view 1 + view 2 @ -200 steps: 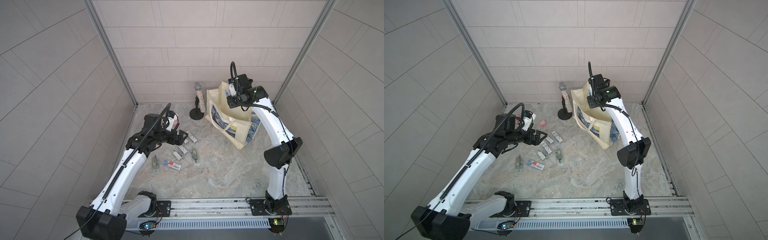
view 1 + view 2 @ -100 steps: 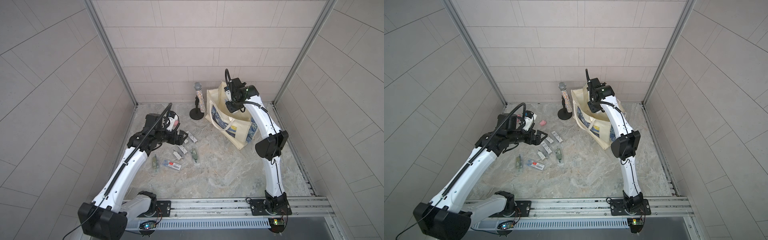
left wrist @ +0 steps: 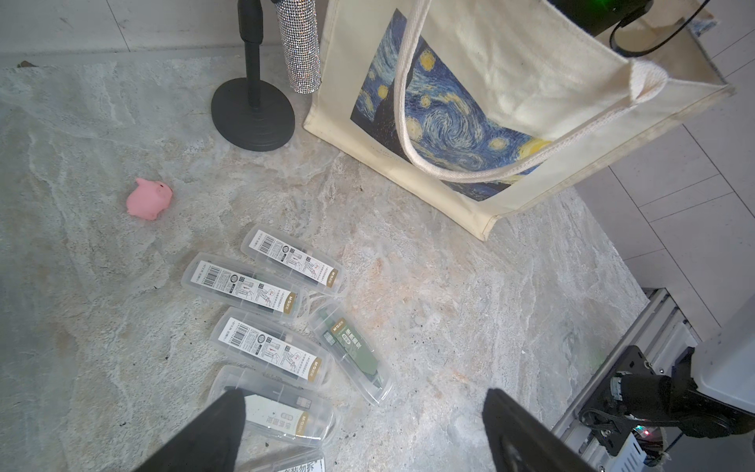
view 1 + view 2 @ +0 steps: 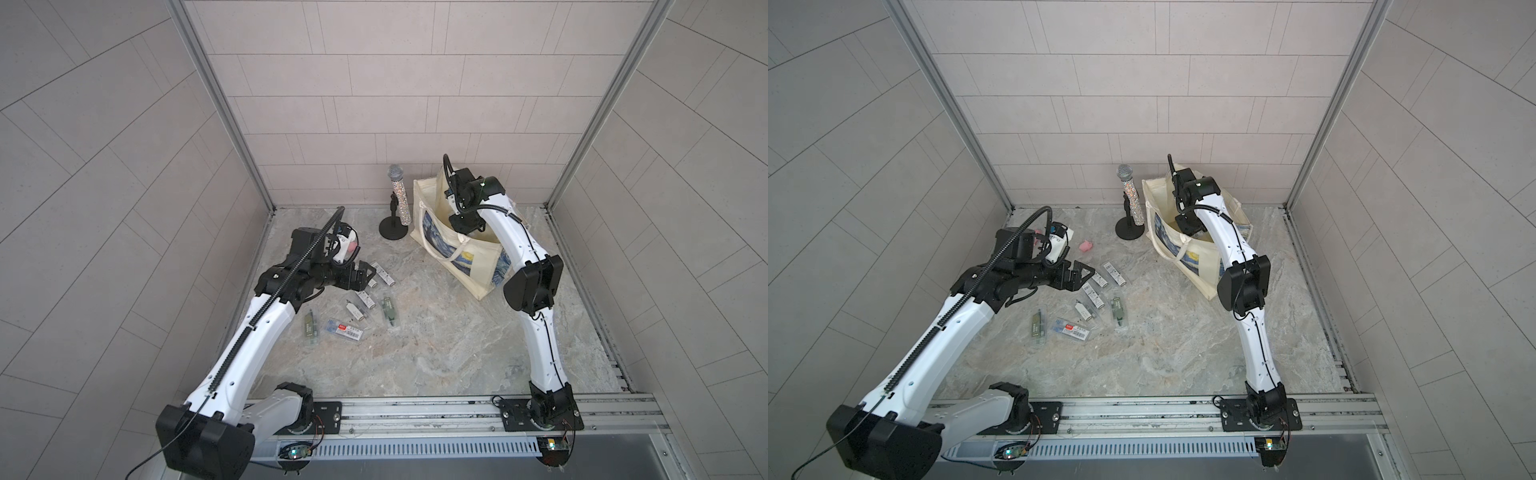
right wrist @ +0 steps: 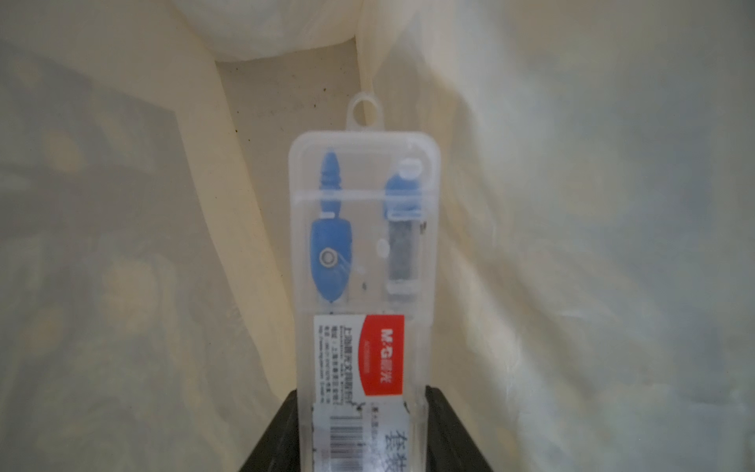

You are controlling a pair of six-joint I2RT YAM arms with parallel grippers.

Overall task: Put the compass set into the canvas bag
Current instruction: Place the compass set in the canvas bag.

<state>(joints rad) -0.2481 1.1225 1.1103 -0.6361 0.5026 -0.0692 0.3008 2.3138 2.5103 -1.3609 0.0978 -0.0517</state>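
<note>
The compass set (image 5: 365, 261), a clear plastic case with a blue compass and a red label, is now inside the canvas bag (image 4: 473, 270). In the right wrist view we see cream cloth on every side of it and the bag's floor beyond its hanging loop. The right gripper (image 5: 361, 394) is clenched on the label end of the case, one black finger against each long edge, so the set is not yet let go. This is what has changed: a second ago the wrist of the right arm (image 4: 519, 249) stood above the rim of the bag, half a second ago it leaned over the mouth, and now in both top views its end is sunk into the opening. We judge that the carrying is almost finished. What remains is to part the jaws so that the case falls to the bottom, and then to lift the arm out without catching the strap handles (image 3: 404, 102). We cannot tell whether the far end of the case already touches the floor of the bag. The left gripper (image 3: 363, 402) has hardly moved. It hangs released, jaws wide with nothing between them, over the other cases (image 3: 261, 286) that lie on the table (image 4: 436, 353), apart from the bag.
</note>
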